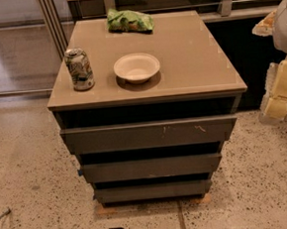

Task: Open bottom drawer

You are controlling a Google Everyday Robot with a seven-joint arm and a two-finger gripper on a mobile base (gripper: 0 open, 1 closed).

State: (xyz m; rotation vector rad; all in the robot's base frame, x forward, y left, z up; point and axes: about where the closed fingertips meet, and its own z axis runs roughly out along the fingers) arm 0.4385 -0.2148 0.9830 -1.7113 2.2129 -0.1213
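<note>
The bottom drawer point(153, 191) is the lowest and slimmest of three grey-brown fronts in a low cabinet, and its front is plain. It sits close to the floor and looks shut. Above it are the middle front point(151, 167), with a blue bit at its left end, and the widest top front point(149, 134), with white scratch marks. My gripper point(282, 89) shows as cream-white parts at the right edge of the camera view. It is well to the right of the cabinet, above the top drawer's height, and touches nothing.
On the cabinet top point(193, 58) stand a can point(79, 69) at the left, a white bowl point(137, 67) in the middle and a green chip bag point(129, 21) at the back. Speckled floor point(30, 185) surrounds the cabinet. A dark wall panel point(243, 54) lies behind right.
</note>
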